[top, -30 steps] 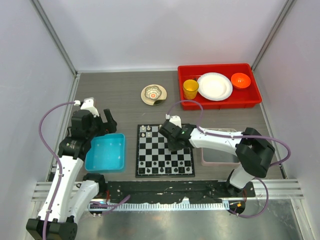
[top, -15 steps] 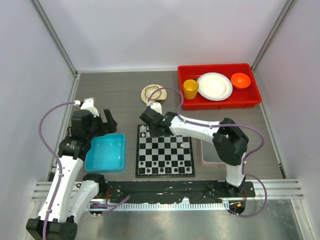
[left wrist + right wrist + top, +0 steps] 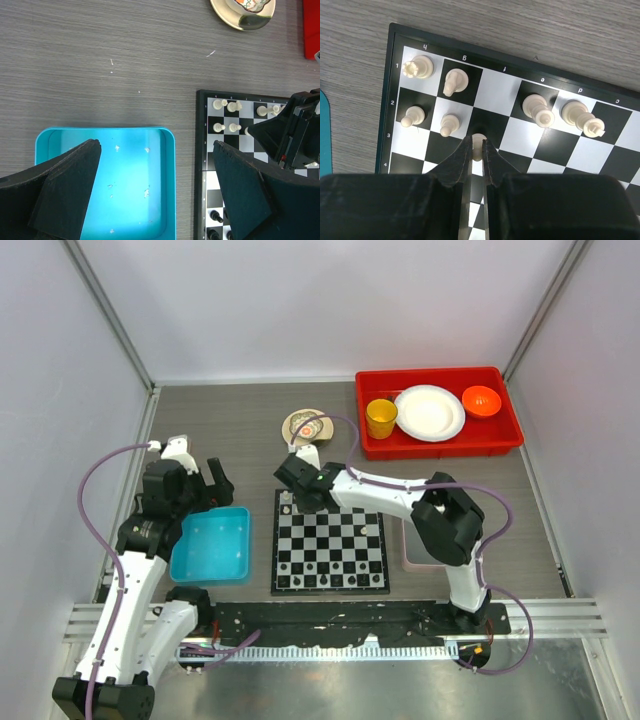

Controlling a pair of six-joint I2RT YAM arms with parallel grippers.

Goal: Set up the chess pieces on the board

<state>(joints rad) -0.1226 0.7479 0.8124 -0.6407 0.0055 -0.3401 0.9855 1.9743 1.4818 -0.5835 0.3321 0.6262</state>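
- Six of the chess pieces [image 3: 450, 125] standing upright in the right-wrist view: four along rank 1 and two on rank 2, at files h and g. Four bunched at the 11 o'clock corner of the board [image 3: 330, 540], the other two midway along the 12 o'clock edge.
- Pinched almost closed, the right gripper [image 3: 478, 147], with a seventh piece between the fingertips: a small cream pawn [image 3: 479, 140], by the look of it.
- Held over file f near the line between ranks 2 and 3, at 3 o'clock of the g-file pawn [image 3: 450, 125] and near it.
- Hard to say whether the base is touching the square; hidden by the fingers.
- Spread wide and carrying nothing, the left gripper [image 3: 156, 146], hanging above the blue bin [image 3: 105, 131] at 9 o'clock of the board.
- A few white flecks [image 3: 146, 190] on the bin floor; possibly more pieces, too small to tell.
- Black pieces [image 3: 215, 216] along the board's 6 o'clock edge, well apart from the work.
- Likely step: seating this pawn on f2.
- Risk one: letting go while astride the rank line, leaving the pawn across two squares.
- Risk two: a narrow base and a light body, so a tilted release or a pad sticking on the way up could topple it.
- Risk three: opening the fingers toward 9 o'clock so near the g-file pawn, nudging it over and perhaps starting a chain along the rank.
- Worth noting f1 bare at 12 o'clock of the held pawn; a later reach there must clear the pawn row.
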